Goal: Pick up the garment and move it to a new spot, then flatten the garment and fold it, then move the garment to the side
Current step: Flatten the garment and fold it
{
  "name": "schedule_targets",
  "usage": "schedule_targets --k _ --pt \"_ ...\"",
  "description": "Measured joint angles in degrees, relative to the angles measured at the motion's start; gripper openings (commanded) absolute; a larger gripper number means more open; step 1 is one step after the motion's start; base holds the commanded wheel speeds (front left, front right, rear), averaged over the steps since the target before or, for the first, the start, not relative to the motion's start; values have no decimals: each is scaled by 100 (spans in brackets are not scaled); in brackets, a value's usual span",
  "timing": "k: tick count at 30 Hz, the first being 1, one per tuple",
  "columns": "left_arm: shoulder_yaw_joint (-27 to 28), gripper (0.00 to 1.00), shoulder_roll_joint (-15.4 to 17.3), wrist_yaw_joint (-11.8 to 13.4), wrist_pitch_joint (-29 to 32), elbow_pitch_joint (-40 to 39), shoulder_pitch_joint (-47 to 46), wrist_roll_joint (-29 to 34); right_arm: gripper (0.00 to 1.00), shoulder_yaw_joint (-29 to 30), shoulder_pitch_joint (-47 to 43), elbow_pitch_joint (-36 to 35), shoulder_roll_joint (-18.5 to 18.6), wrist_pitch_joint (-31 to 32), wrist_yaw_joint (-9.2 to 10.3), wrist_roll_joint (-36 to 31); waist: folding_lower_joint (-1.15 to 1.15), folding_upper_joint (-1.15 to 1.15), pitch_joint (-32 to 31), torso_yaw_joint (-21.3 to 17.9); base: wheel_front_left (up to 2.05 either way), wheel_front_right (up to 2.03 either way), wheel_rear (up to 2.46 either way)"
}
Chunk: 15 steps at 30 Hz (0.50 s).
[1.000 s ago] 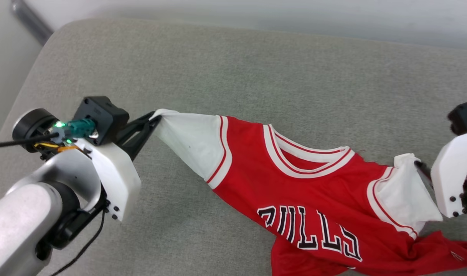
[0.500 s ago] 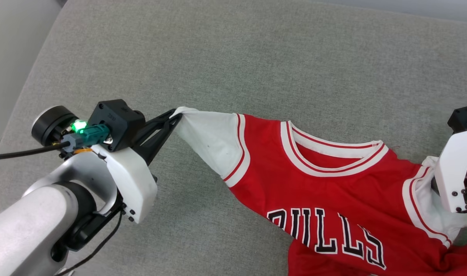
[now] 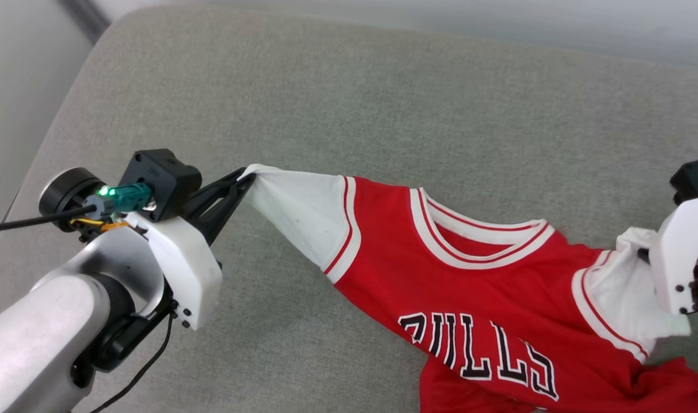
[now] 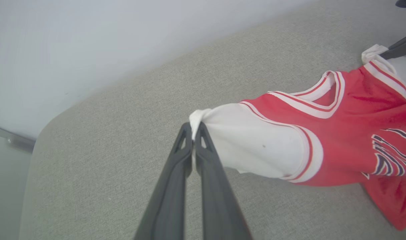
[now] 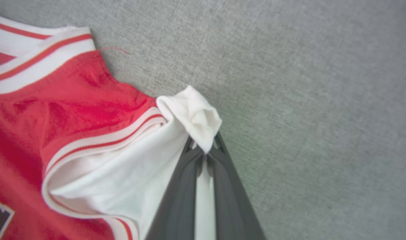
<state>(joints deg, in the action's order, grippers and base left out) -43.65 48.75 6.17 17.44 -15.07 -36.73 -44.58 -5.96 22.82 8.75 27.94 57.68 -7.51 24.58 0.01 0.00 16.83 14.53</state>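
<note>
The garment [image 3: 498,298] is bright red, with white sleeves [image 3: 303,212] either side of its collar [image 3: 475,263], which is banded red and white; black letters [image 3: 475,355] outlined in white run below the collar. The cushion [image 3: 383,115] under it is mottled grey-green weave. The left gripper [image 3: 245,175] and right gripper [image 5: 205,150] are dark grey, with white wrist housings [image 3: 182,269].

A grey woven cushion [image 3: 383,115] with a rounded corner lies before a pale, evenly lit wall [image 4: 89,40].
</note>
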Motion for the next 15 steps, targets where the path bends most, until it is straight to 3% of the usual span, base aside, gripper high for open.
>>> schedule_targets --k 15 --pt "433 0 559 503 -172 -343 362 -148 0 692 52 -1149 465 -693 0 471 0 0 -1000 -580 0 0 0"
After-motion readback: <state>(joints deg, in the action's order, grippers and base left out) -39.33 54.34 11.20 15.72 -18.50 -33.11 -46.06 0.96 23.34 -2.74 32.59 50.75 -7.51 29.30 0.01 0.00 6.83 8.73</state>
